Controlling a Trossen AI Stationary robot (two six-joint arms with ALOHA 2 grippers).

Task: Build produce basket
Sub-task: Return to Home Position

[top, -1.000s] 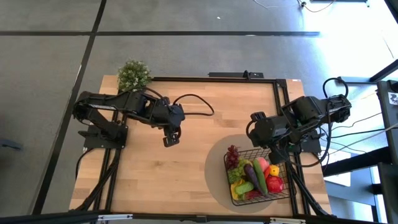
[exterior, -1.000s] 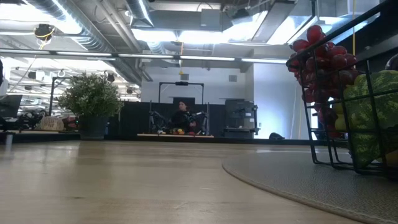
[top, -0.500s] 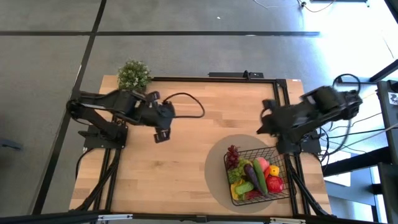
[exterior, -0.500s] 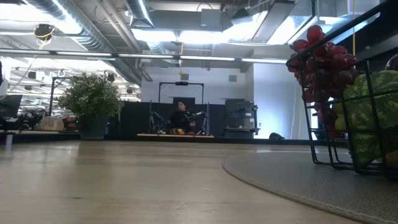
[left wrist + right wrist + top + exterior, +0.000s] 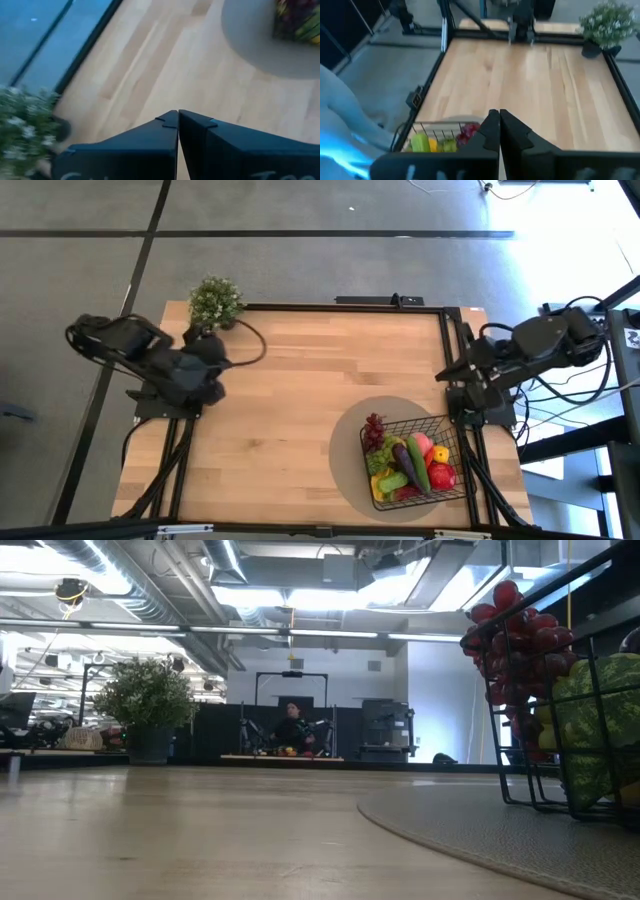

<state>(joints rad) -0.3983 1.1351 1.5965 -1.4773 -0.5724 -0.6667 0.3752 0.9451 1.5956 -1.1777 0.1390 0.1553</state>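
I see a leafy potted plant [image 5: 215, 301] on the table's [image 5: 300, 410] far left corner, a round grey mat [image 5: 347, 465] toward its right front, and a person [image 5: 291, 726] far off in the room behind.

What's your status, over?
Left claw shut, empty, by left edge. Right claw shut, empty, by right edge. Wire basket on grey mat, loaded with produce. Nothing in the way.
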